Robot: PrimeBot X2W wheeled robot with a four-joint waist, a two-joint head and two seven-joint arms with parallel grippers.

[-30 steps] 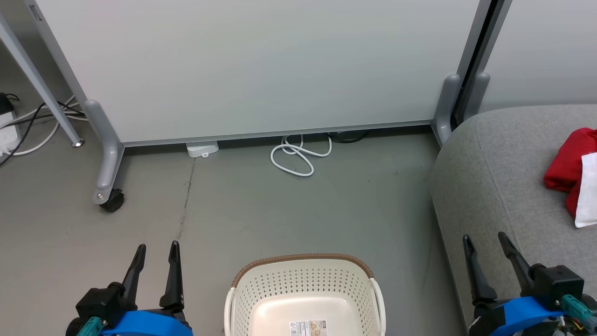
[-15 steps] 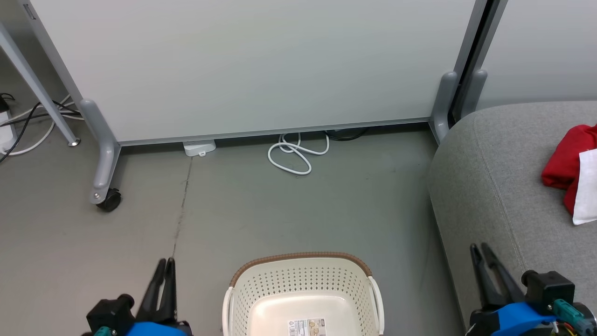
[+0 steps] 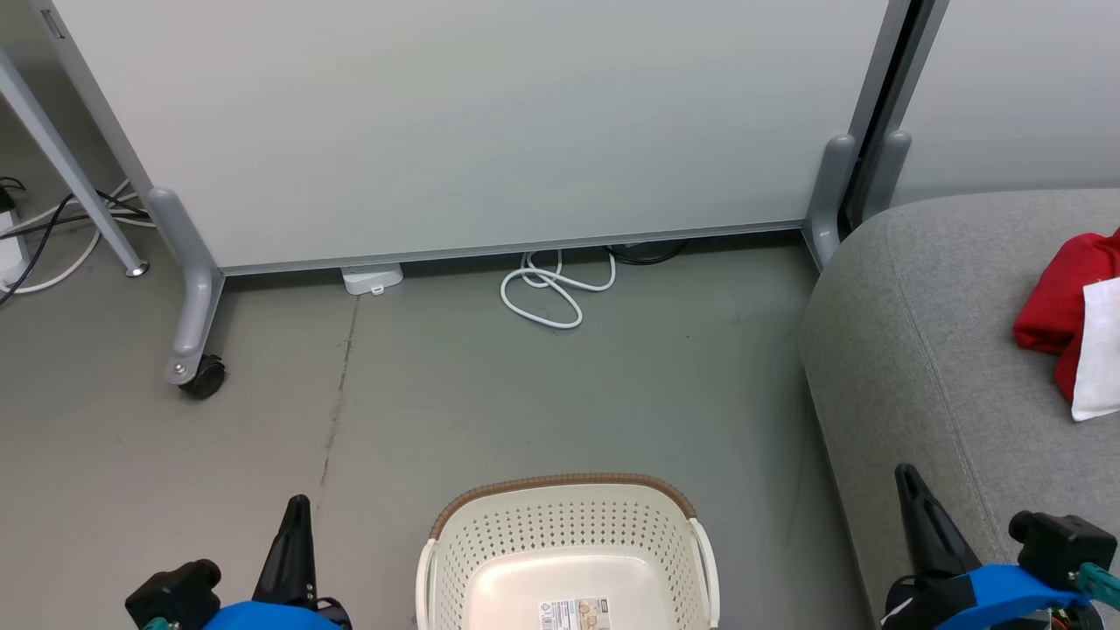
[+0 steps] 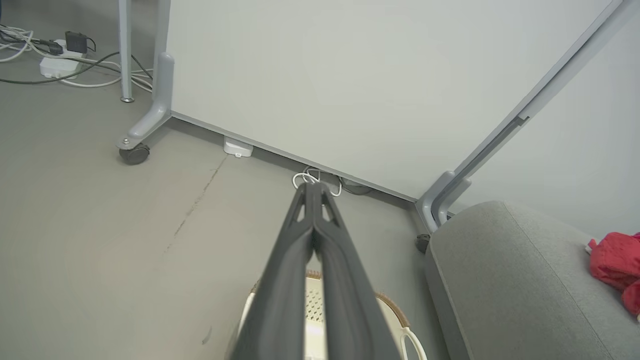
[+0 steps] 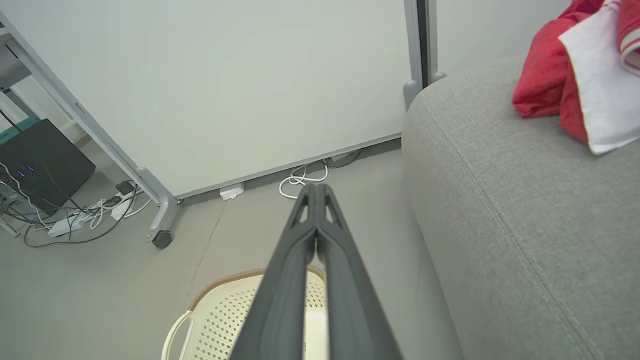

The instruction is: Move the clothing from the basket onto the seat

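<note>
The cream basket [image 3: 569, 560] with its brown rim stands on the floor at the bottom centre, and its bare bottom shows just a label. Red clothing [image 3: 1063, 315] with a white panel lies on the grey seat [image 3: 927, 350] at the right edge. In the right wrist view the clothing [image 5: 545, 75] sits at the upper right of the seat [image 5: 525, 225]. My left gripper [image 3: 297, 507] is shut, empty, left of the basket. My right gripper [image 3: 906, 477] is shut, empty, over the seat's near edge. Both wrist views show fingers [image 4: 312, 220] pressed together above the basket [image 5: 225, 315].
A wheeled grey partition [image 3: 490, 122] stands behind, with a caster [image 3: 203, 378] at the left. A coiled white cable [image 3: 547, 293] and a small white box [image 3: 372, 278] lie at its foot. Cables and a power strip [image 4: 55, 62] lie at the far left.
Both grippers have gone from open to shut and have dropped lower in the head view. The head view has shifted slightly; basket, clothing and seat have not moved.
</note>
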